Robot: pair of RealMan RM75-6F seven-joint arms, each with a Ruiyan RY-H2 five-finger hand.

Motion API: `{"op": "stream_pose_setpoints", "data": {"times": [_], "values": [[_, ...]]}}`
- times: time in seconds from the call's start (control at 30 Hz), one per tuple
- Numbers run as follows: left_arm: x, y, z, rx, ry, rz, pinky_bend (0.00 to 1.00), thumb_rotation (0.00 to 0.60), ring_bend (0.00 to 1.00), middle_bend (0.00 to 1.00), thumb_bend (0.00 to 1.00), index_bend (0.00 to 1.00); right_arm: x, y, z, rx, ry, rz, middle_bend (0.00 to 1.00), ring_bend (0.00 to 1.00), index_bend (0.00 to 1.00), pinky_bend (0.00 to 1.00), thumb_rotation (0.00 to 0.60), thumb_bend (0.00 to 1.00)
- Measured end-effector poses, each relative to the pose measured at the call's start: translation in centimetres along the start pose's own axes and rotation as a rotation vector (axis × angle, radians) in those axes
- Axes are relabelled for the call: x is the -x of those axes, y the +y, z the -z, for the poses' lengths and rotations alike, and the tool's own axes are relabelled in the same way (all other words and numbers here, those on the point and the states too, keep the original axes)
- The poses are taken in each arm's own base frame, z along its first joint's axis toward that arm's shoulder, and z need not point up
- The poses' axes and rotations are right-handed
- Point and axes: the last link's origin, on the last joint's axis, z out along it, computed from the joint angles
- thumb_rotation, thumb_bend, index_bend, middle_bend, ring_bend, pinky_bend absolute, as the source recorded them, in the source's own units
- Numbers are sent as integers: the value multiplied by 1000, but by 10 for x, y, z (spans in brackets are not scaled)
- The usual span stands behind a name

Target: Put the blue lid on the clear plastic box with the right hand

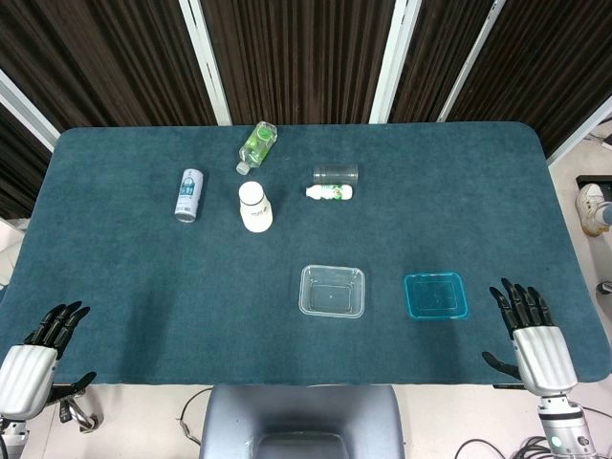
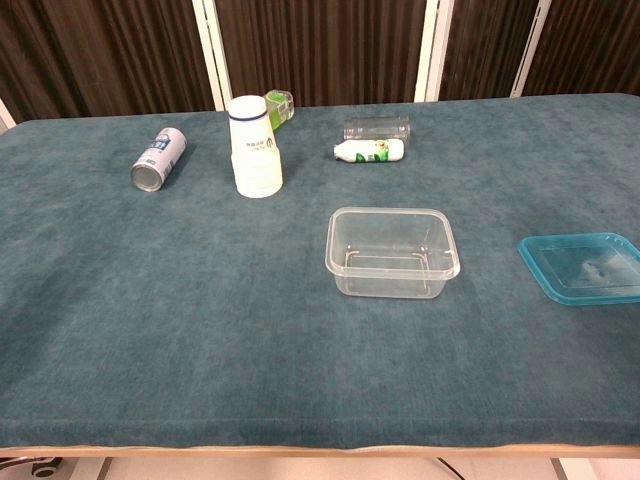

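Right hand: empty, fingers spread, near table edge just beside the blue lid.
Clear plastic box: open, left of lid.
Advice: pinch the lid's rim, lift level, lower squarely onto the box.

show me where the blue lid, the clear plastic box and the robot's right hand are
blue lid (image 1: 436, 295): head view, centre of its flat panel.
clear plastic box (image 1: 332, 291): head view, middle of its bare floor.
right hand (image 1: 534, 330): head view, middle of the hand, where the dark fingers meet the white back.
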Motion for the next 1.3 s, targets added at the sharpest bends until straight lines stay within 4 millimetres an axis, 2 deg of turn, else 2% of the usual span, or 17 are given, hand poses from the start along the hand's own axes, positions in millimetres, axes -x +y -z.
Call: {"op": "stream_pose_setpoints", "data": {"times": [0.3,0.43,0.5,0.6,0.77,0.97,1.13,1.3], "values": [[0,2,1,12,-14,5,399,600,85,75,459,131,3,1,-7,2,-43,-17,0,0,0,20,600,204],[-1,2,1,20,-17,16,399,600,85,75,458,131,6,3,-16,18,-67,-21,5,0,0,60,600,204],[-1,2,2,25,-20,19,399,600,85,75,459,131,9,3,-21,22,-79,-20,39,8,0,88,600,204],[-2,2,2,30,-20,26,399,600,85,76,458,130,14,2,-33,17,-102,-21,85,31,9,116,600,203],[-3,2,3,37,-18,33,399,600,85,76,458,131,25,-1,-58,-7,-170,9,89,33,22,116,600,204],[-3,1,4,41,-25,41,400,600,85,81,458,131,42,-3,-89,5,-283,26,58,2,4,31,600,204],[-4,0,4,39,-24,46,400,600,86,83,458,131,56,-8,-113,14,-368,20,48,0,0,25,600,202],[-4,1,4,41,-27,45,400,600,86,83,458,131,65,-12,-126,22,-391,17,48,0,0,25,600,201]]}}
